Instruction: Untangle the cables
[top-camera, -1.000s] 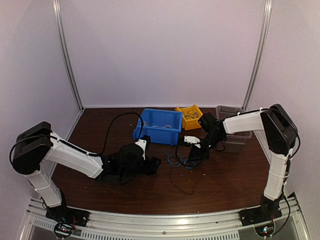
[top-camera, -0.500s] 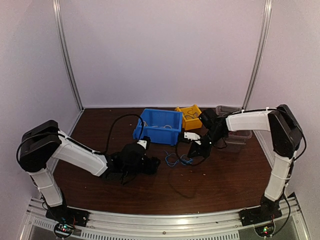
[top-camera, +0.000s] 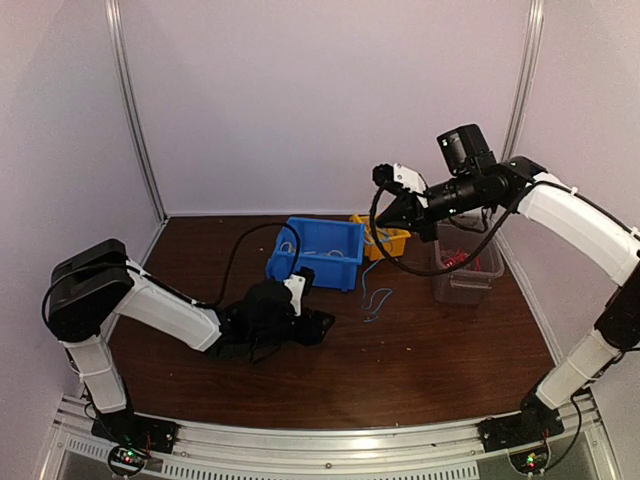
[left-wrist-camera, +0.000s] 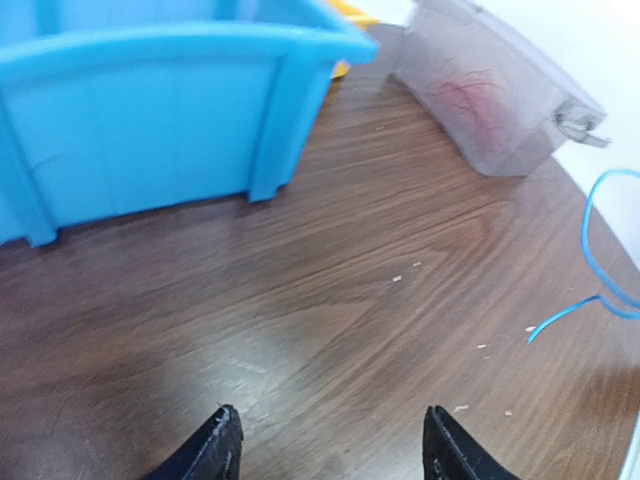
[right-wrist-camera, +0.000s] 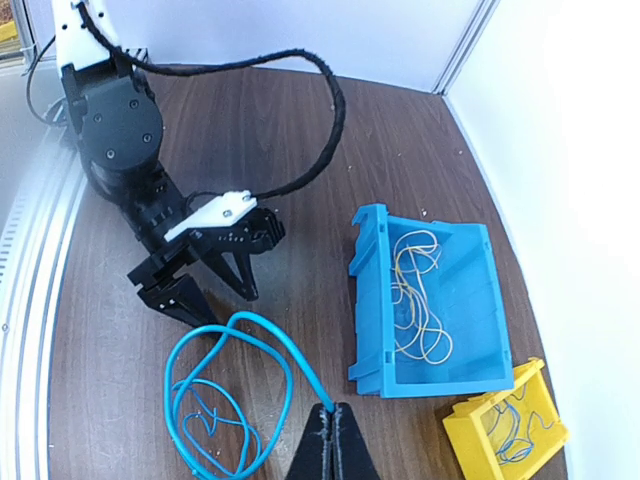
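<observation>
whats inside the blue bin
Thin yellow cables lie looped on the floor of the blue bin; nothing else shows inside. In the right wrist view the bin's near wall hides a strip of floor along it, so that part cannot be checked.

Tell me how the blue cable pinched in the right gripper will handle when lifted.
Likely floppy: the blue cable hangs in loose loops below the shut right gripper. Probably very light, being so thin. It may sway, and its curls could snag.
</observation>
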